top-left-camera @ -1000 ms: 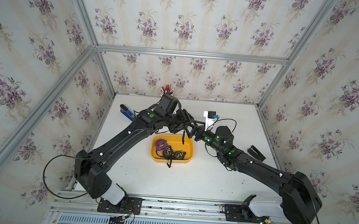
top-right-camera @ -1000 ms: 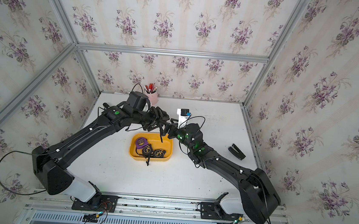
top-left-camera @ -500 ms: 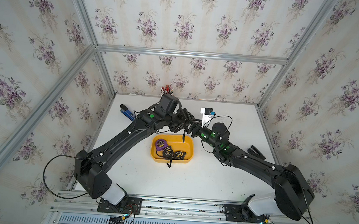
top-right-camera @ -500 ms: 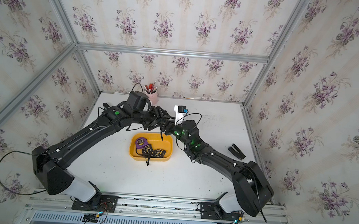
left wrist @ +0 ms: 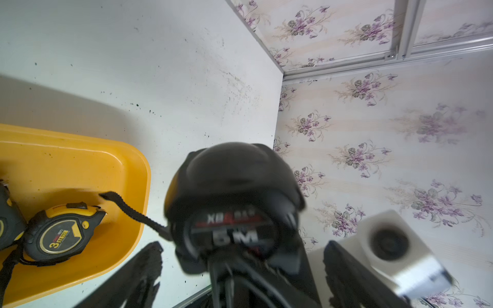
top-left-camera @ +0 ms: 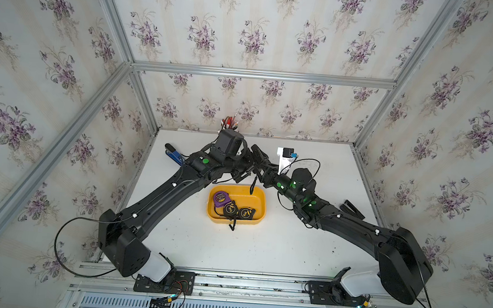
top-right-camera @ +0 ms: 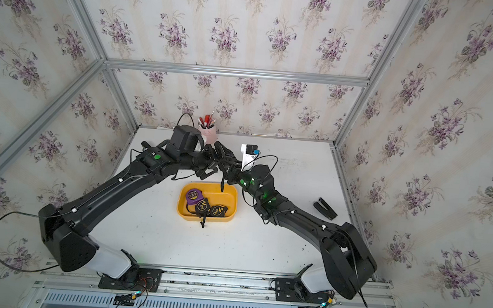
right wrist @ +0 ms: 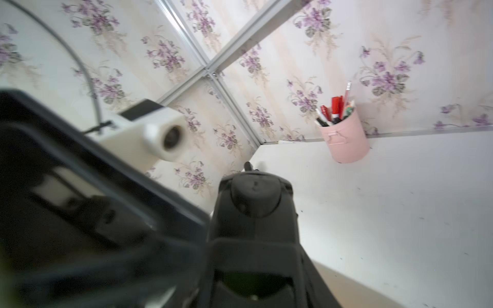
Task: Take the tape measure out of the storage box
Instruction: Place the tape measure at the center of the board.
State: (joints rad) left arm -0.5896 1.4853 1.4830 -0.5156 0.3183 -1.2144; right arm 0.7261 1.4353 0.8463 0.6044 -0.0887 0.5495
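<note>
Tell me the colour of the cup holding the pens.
Pink. The pen cup shows best in the right wrist view.

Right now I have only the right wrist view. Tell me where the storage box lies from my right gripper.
Observer: The storage box sits on the table, just base-side of the right gripper.
Operator: Count what is in it.
Observer: A purple tape measure and two black-and-yellow tape measures.
Operator: Report the left gripper.
Observer: The left gripper is open, its fingers apart on either side of the black tape measure that the right gripper holds.
</note>
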